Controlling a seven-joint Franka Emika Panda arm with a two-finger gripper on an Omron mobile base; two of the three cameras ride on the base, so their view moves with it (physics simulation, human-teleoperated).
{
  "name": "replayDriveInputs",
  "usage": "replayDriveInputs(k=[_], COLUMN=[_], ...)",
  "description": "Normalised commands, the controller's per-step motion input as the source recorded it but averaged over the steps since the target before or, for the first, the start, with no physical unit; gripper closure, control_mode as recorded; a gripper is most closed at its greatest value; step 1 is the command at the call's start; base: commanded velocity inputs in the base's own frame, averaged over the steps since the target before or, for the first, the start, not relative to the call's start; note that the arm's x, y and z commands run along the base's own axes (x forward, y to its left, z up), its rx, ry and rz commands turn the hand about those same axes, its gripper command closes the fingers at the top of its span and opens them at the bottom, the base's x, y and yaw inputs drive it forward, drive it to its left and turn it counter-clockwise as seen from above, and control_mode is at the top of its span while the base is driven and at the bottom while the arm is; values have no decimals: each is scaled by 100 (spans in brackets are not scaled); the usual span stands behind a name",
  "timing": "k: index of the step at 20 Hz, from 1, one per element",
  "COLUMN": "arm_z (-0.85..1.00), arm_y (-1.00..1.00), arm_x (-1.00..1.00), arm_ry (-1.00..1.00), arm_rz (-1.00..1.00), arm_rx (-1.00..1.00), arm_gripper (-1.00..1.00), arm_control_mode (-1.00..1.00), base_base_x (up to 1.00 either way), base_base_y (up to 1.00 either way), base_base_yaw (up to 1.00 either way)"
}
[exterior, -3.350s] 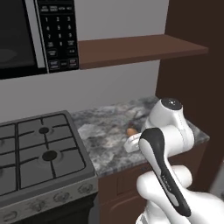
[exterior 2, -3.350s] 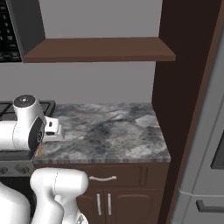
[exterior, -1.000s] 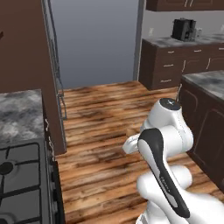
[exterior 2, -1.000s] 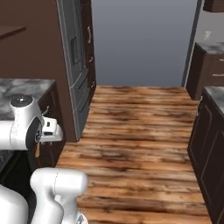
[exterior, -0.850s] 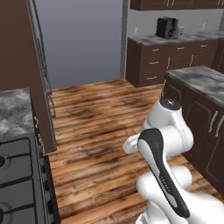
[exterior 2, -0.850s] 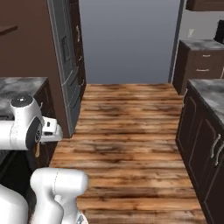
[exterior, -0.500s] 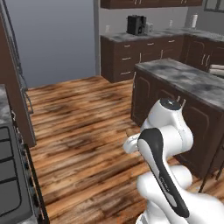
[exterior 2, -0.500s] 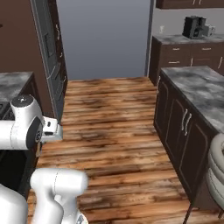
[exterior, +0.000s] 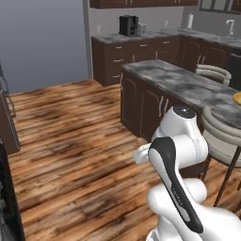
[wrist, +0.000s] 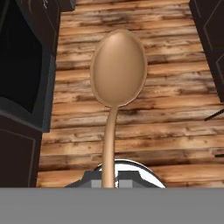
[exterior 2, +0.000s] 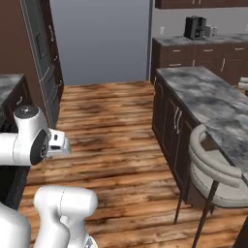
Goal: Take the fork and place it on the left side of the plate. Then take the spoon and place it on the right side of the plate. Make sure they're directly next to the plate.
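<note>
We are carrying the spoon [wrist: 117, 70] in the pincer [wrist: 109, 181], whose tips are together on the bottom of the slim handle, so the round bowl stands out ahead of the hand over the plank floor [wrist: 131, 127]. In the left base view a sliver of yellow-orange at the far right edge, on the grey bench [exterior: 188, 87], looks like the plate [exterior: 237, 98], though too little shows for us to be sure; we cannot make out the fork. The risk we see from here is the spoon itself: it is held at its very end, long and smooth, so any jolt as the base drives could let it pivot or slip between the tips, and it would drop to the floor well away from the bench. A second risk is the stool [exterior 2: 213, 169] just beside the bench, with its curved backrest and thin dark legs; our arm could brush it on the reach in. The spoon has a matte orange-tan, wood-like look; the bench top is mottled grey stone over dark cabinet doors; the floor is glossy, streaked brown wood.
</note>
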Motion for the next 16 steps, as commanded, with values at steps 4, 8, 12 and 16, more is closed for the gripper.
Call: replayDriveInputs(k=[4,8,12,16], arm_z=[0,0,0,0], arm_y=[0,0,0,0], arm_x=[0,0,0,0], arm_ry=[0,0,0,0], arm_rz=[0,0,0,0], arm_rx=[0,0,0,0], arm_gripper=[100,100,100,100], arm_control_mode=[100,100,100,100], base_base_x=[-42,-61,-78,-66], base_base_y=[-73,-76,-81,-89], base_base_yaw=[0,0,0,-2])
